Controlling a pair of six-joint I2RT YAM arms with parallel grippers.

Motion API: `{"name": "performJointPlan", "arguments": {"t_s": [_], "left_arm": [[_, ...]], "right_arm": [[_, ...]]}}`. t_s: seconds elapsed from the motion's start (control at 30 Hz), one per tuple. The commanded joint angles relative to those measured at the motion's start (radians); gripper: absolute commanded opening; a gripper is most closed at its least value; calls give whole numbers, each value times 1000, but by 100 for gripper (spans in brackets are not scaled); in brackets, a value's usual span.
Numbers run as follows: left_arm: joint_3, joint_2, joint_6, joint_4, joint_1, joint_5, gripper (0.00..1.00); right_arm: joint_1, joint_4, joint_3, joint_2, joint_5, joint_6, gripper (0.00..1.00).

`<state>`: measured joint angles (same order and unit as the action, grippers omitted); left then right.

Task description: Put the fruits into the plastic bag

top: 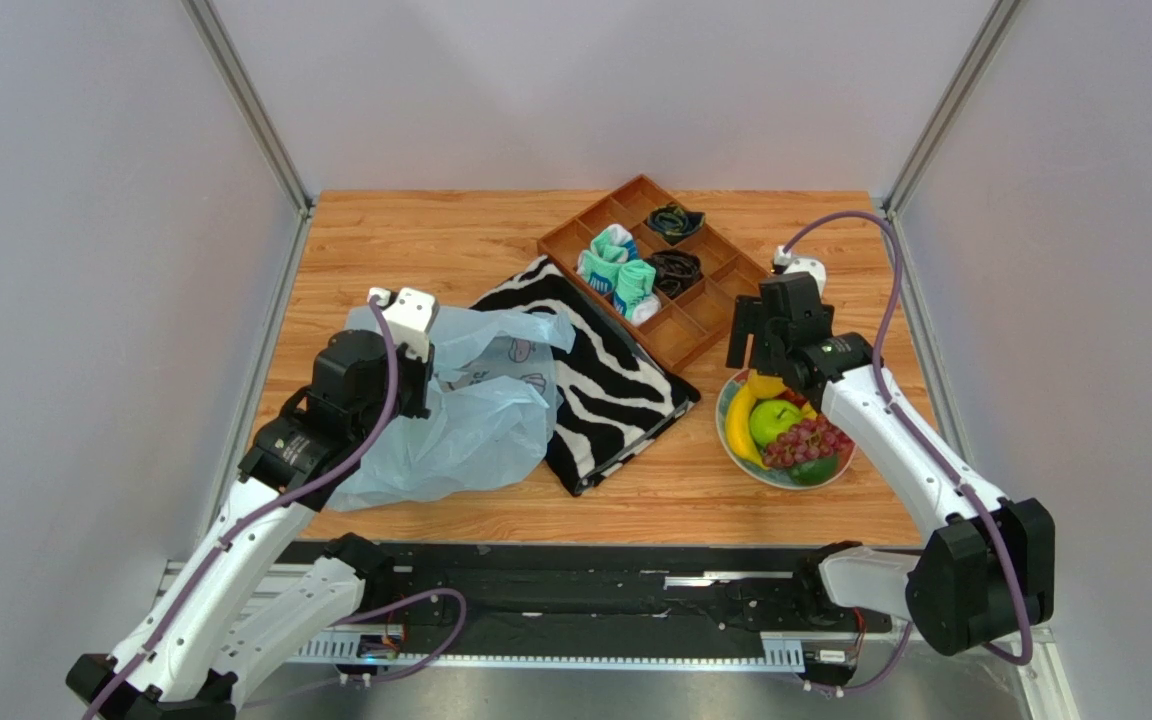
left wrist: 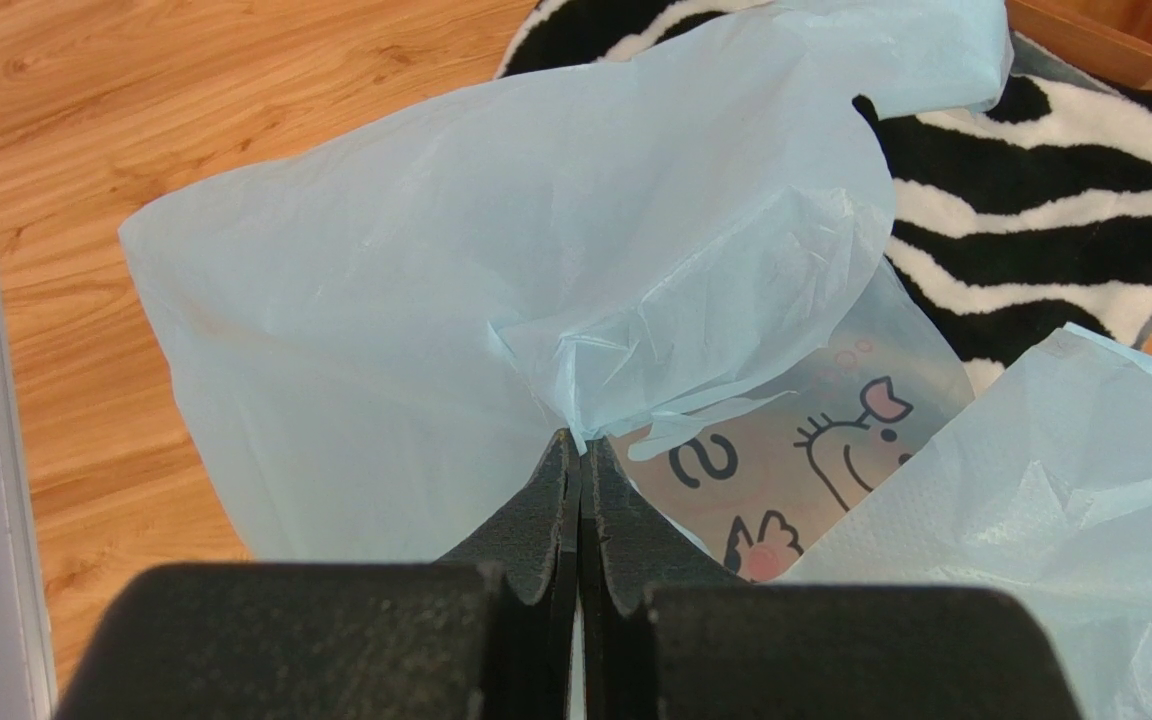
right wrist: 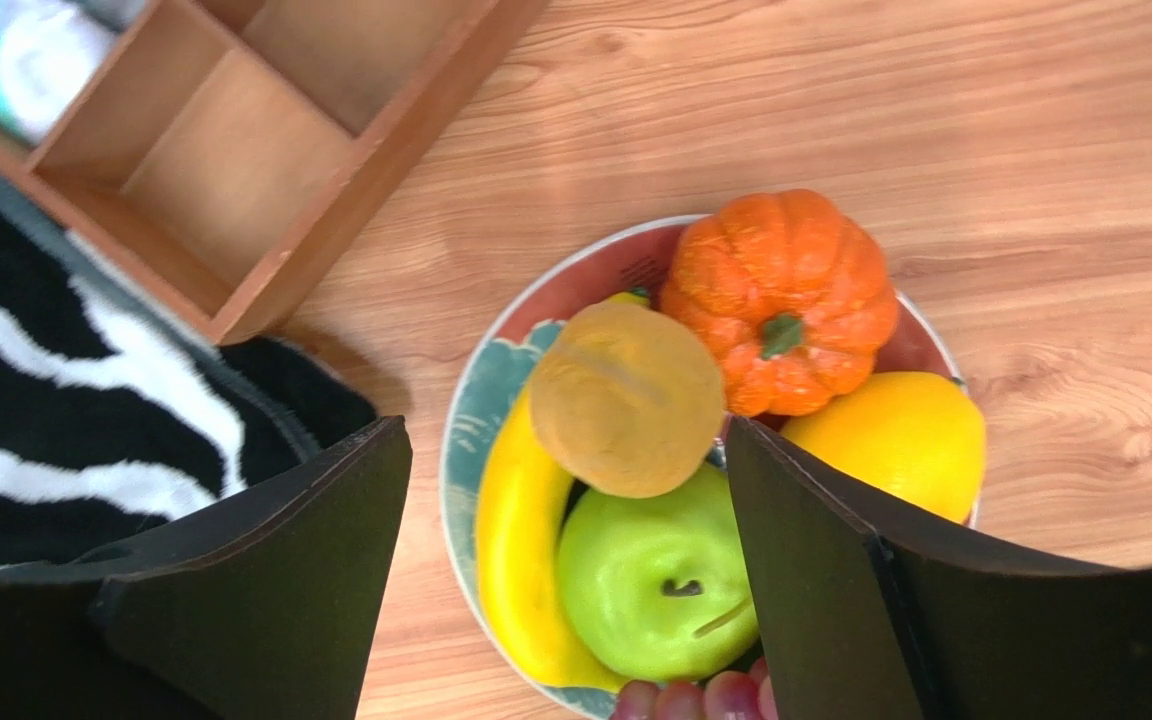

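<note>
The light-blue plastic bag lies crumpled at the table's left, partly on the zebra cloth. My left gripper is shut on a bunched fold of the bag; in the top view it is at the bag's left top. The fruits sit in a bowl at the right: banana, green apple, lemon, a tan round fruit, an orange pumpkin, and grapes. My right gripper is open and empty, above the bowl's fruits.
A black-and-white zebra cloth lies between bag and bowl. A wooden compartment tray with teal-and-white socks and dark items stands at the back. Grey walls close in the left, right and far sides.
</note>
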<state>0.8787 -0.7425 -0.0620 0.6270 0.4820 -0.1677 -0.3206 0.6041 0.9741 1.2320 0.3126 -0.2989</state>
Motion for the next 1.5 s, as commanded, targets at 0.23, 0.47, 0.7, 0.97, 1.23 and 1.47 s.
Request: {"name": "performJointPlan", "arguments": {"t_s": [0.23,0.47,0.7,0.97,1.23,1.47], "left_arm": [[20,3,13,-10,1,8,0],[20,0,13,-9,1,8,0],[20,-3,13,-9,1,8,0],[22,-3,11,-9,1,7,0],[22,-3,11,-9,1,7,0],[22,-3,11,-7,1,4,0]], "right_arm": [[74,-36,-18,53,-44,24,80],[75,-47,-21,101,-40,20,81],[77,-56,-31,110,-15,23,81],[78,-70,-37,147,-20,20,81],[77,-79,-41,156,-17,17,78],[77,-79,-44,161,-9,20,67]]}}
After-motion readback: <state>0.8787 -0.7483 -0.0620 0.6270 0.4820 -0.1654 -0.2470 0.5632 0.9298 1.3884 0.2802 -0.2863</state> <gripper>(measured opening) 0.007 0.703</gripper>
